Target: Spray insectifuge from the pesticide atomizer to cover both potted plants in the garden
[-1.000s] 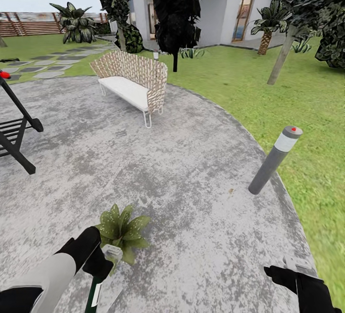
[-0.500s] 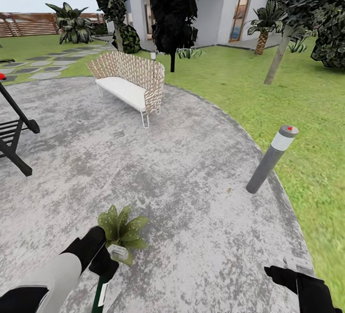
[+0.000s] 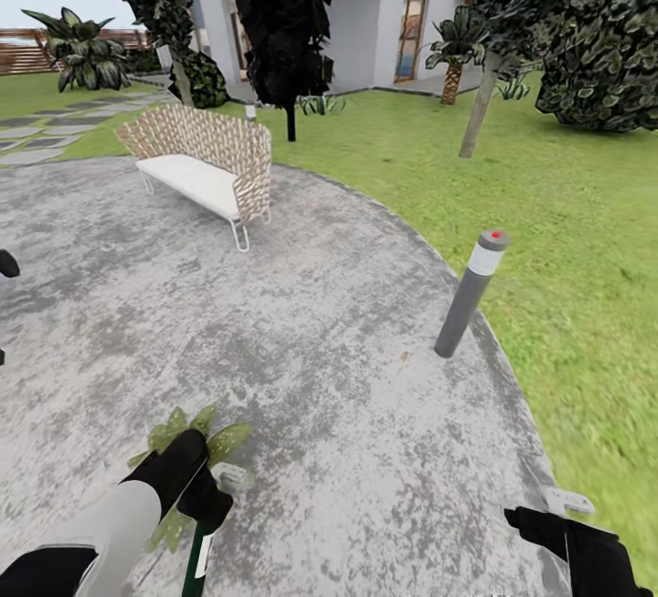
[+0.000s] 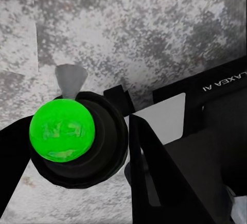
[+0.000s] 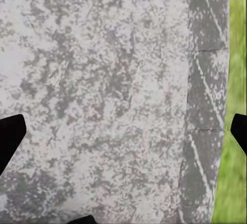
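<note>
On the patio [image 3: 347, 378], left jaws [image 3: 206, 510] grip the pesticide atomizer [image 4: 69, 136].

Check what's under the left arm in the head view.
A potted plant sits on the paved patio under the left arm; its green leaves poke out on either side. The arm covers its centre and pot. The left gripper holds the spray bottle there.

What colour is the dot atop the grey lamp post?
Red, clearest in the head view on the lamp post.
</note>
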